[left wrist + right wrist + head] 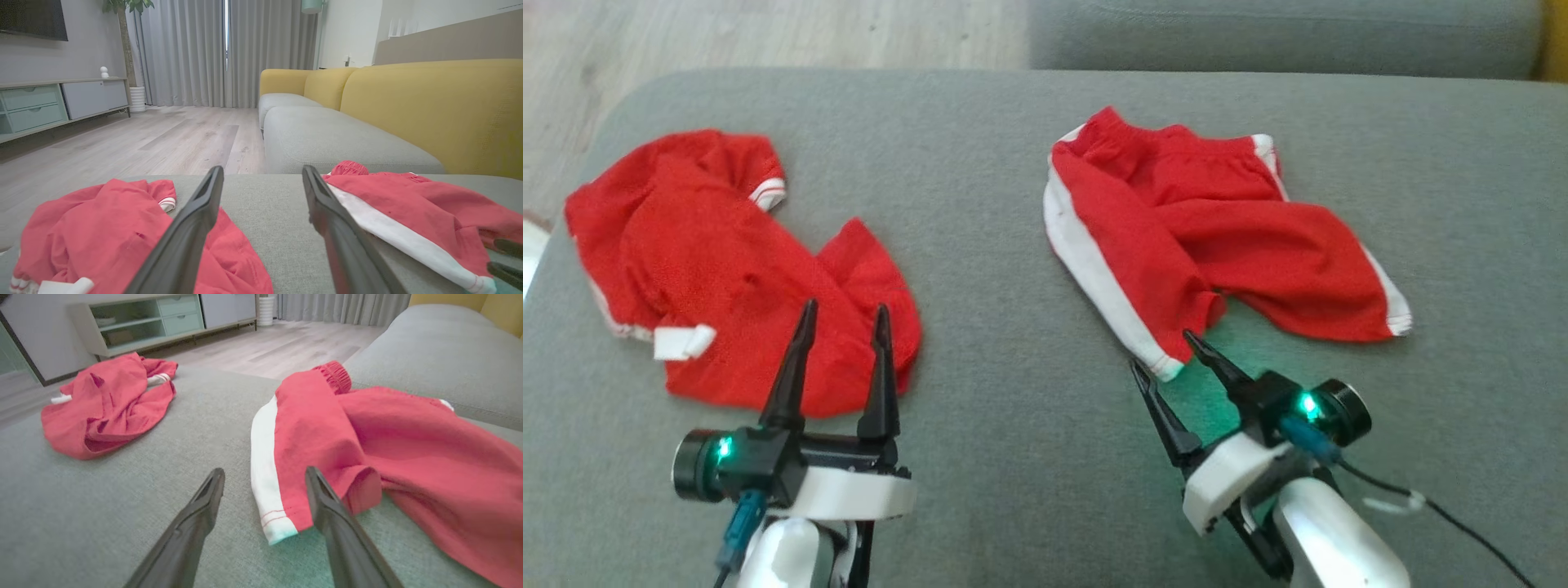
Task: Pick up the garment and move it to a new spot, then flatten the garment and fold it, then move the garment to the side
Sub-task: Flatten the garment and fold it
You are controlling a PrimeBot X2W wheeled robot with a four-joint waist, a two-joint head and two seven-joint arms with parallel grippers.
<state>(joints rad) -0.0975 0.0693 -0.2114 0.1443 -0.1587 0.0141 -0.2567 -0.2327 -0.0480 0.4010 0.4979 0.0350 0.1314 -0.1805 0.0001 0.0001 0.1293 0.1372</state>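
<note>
Left gripper [845,306] spread over red top [727,269], right gripper [1161,351] straddling trouser cuff [1166,367]

At lower left, the left gripper [845,306] has two long, tapering black fingers [788,384] on a black block with a green light [725,447], a white wrist collar [849,494] and a teal plug [742,514]. At lower right, the right gripper [1160,349] looks alike, with a thin black cable [1372,478] beside its glossy white forearm [1339,547].

The red top [727,278] by the grey cushion's [1013,163] left edge is too bunched to tell front from back; the left gripper [845,306] covers part of its near hem. The red trousers [408,437] run off the right wrist view's right edge.
</note>
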